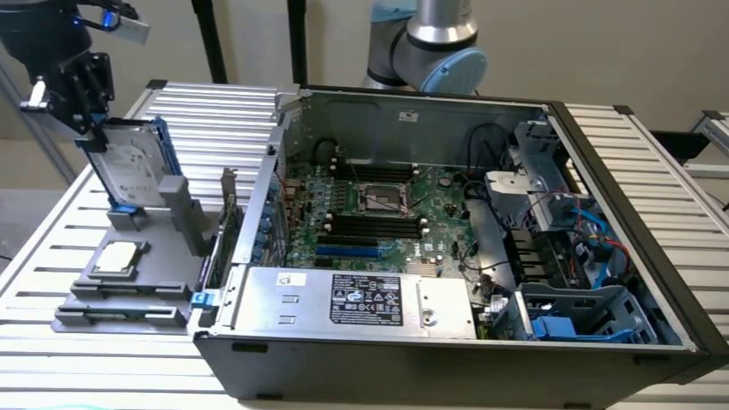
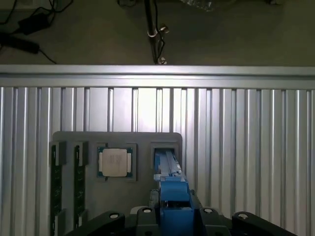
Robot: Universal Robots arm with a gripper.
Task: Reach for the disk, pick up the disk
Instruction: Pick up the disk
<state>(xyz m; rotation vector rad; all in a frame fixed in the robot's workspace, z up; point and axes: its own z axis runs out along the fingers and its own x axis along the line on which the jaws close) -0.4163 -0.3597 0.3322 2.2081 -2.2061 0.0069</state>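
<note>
Straddling the upper edge of the disk, the gripper has its jaws close against either side of the blue rail, pinching across the drive's thin dimension as far as the wrist view shows. The disk stands on edge, leaning slightly, with its lower end at a slot of the grey holder on the tabletop, at the exterior view's left.

A drive like this is likely rigid and dense for its size, with smooth metal faces that could slip. The plastic rails probably offer a little more give and friction. It would not tolerate a knock or a drop. The top edge, taken near one end, looks like a workable place to hold, though the weight hangs to one side of the jaws. Any pull off the slot's line could make it bind.

Just beside the slot, a small square silver chip lies flat in its own recess. Further off, at the exterior view's right, the open computer case rests on the same tabletop.
</note>
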